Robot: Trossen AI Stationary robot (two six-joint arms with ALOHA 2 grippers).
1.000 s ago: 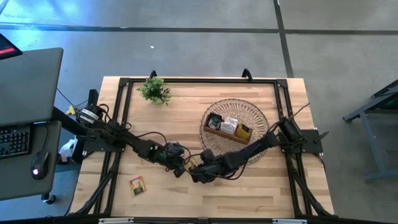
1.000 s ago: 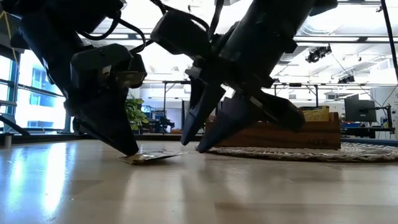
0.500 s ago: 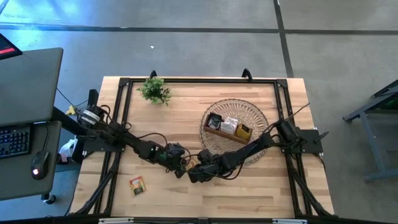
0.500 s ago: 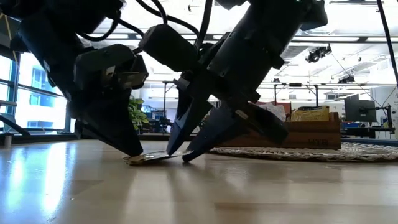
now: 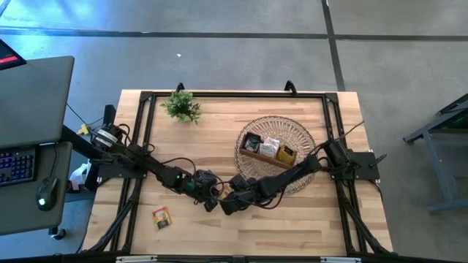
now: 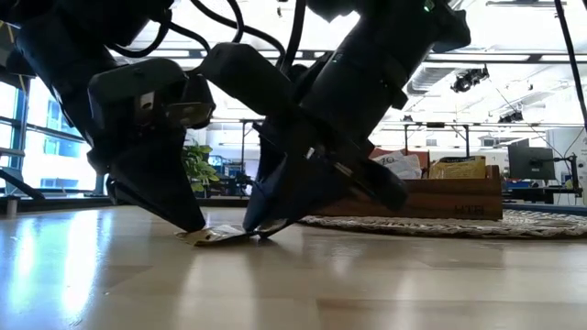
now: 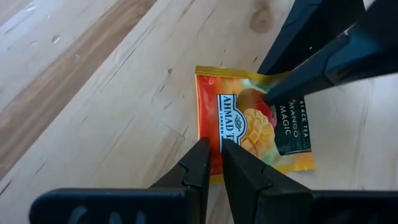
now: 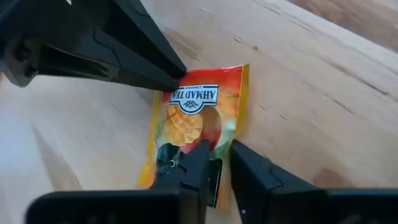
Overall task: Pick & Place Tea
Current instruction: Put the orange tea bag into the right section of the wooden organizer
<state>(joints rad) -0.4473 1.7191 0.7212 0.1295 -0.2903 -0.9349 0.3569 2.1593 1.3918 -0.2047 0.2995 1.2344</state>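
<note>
So I've got both arms crowded low in the middle of the high view, working one flat orange-and-yellow mango tea packet (image 7: 254,127) that lies on the wooden desk (image 5: 219,139). The left gripper (image 7: 211,163) has its jaws nearly together, tips pressing down on one edge of the packet like a pin, not holding it. The right gripper (image 8: 214,160) sits at the opposite edge, jaws narrowed with only a thin gap, maybe nipping the edge, but I honestly can't tell if it's got it. I'd call this the pick step. Next I'd need a firm pinch, a lift, then carry it to the brown wooden tray (image 5: 267,155) on the round wicker basket (image 5: 296,131), right of centre.
</note>
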